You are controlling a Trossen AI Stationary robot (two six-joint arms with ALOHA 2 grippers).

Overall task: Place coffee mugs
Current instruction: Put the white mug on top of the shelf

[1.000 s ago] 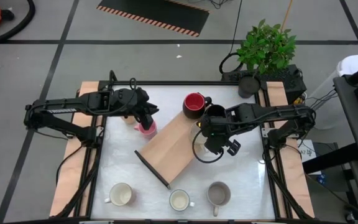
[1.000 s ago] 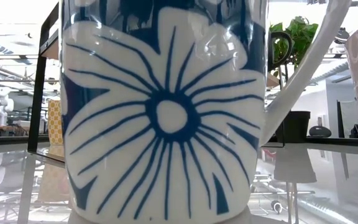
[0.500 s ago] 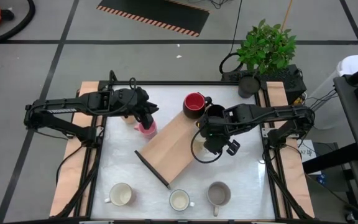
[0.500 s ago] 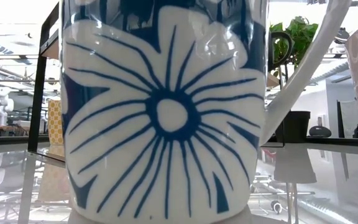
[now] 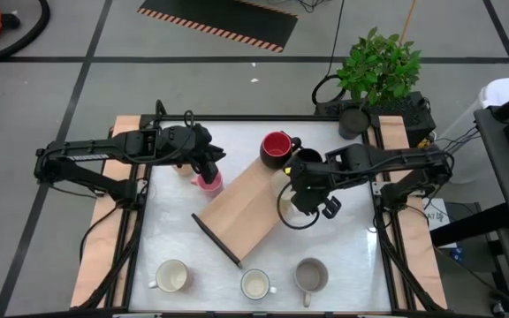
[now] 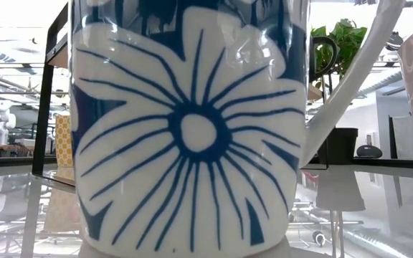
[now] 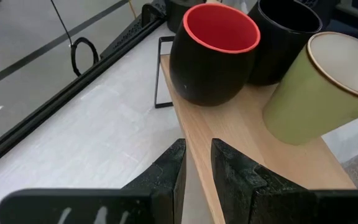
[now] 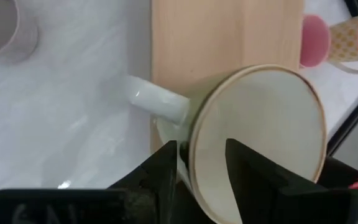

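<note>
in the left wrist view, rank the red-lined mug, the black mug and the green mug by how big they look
1. red-lined mug
2. green mug, nearly as large but cut off by the picture's edge, so unsure
3. black mug, partly hidden and farther away

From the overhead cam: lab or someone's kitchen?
Likely a robotics lab: black-framed white worktable with two mounted arms, and grey floor marked by a hazard-striped mat.

Bright, even light; glare streaks the white table (image 5: 175, 238).

place: robotics lab | evidence: taped floor (image 5: 78, 53), framed table (image 5: 263, 124), robot arms (image 6: 0, 122)
</note>
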